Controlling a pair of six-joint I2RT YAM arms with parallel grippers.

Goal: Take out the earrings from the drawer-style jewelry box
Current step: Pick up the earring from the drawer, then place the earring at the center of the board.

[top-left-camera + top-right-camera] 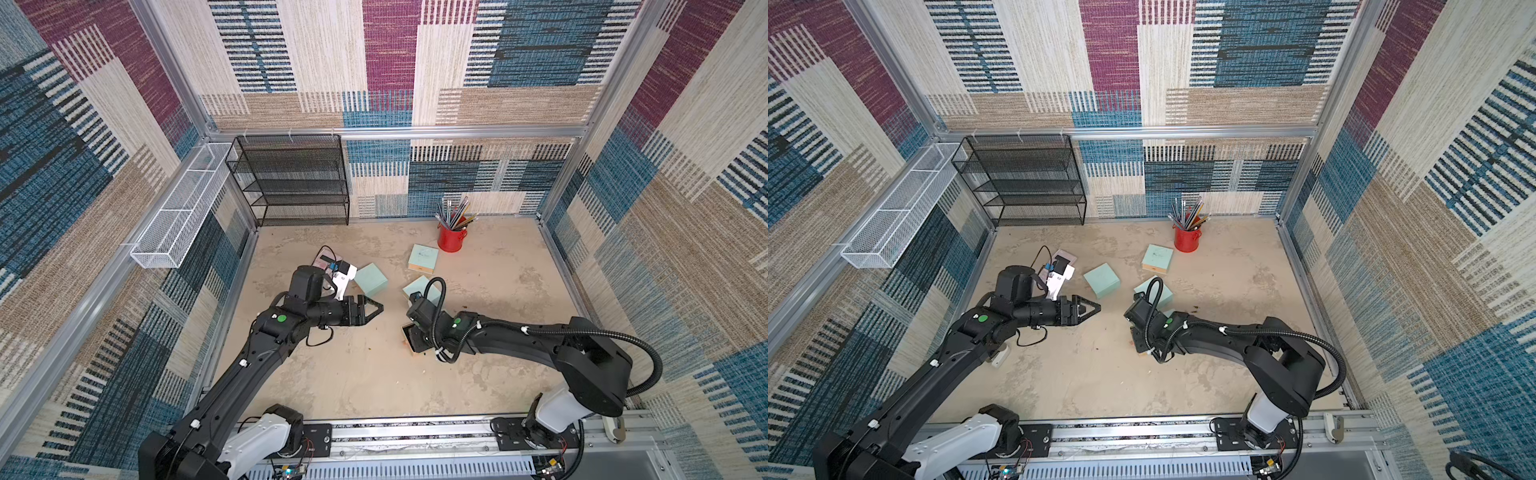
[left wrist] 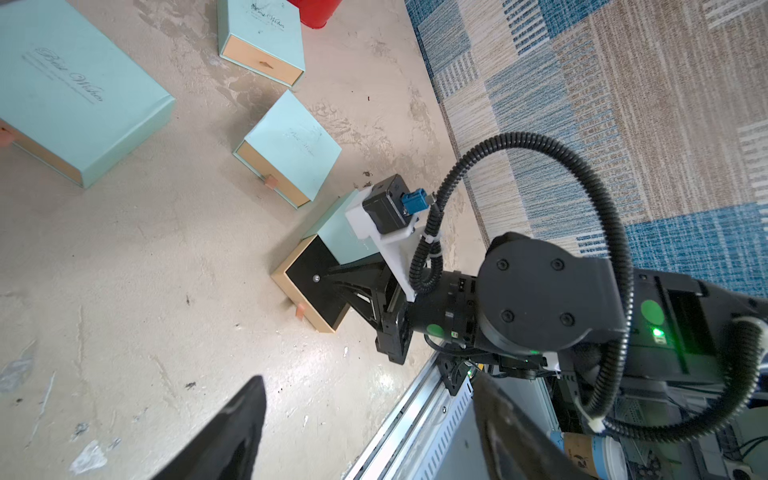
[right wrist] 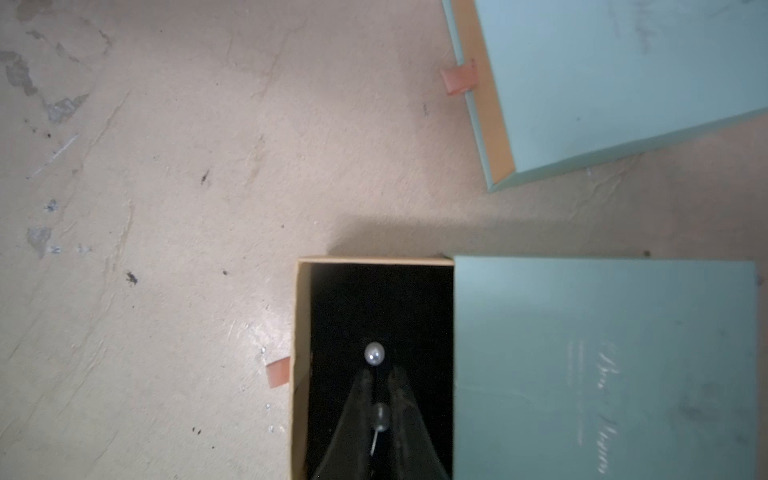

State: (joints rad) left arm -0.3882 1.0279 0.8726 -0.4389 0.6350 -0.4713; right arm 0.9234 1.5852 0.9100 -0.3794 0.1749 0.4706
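Observation:
The drawer-style jewelry box lies near the table's middle, its mint-green sleeve (image 3: 602, 365) beside the pulled-out tan drawer (image 3: 300, 332) with black lining; in a top view the drawer (image 1: 409, 338) shows under my right wrist. One pearl earring (image 3: 374, 353) rests on the lining. A second earring (image 3: 380, 415), pearl and pin, sits between the fingers of my right gripper (image 3: 381, 374), which reaches into the drawer and is shut on it. My left gripper (image 1: 374, 309) hovers open and empty to the left of the box, its fingers (image 2: 245, 419) wide apart.
Three more mint-green boxes (image 1: 370, 280) (image 1: 423, 258) (image 1: 419, 289) lie behind the grippers, drawers closed. A red cup of pencils (image 1: 451, 237) stands at the back, with a black mesh shelf (image 1: 291, 178) and a white wire basket (image 1: 178, 208) at the back left.

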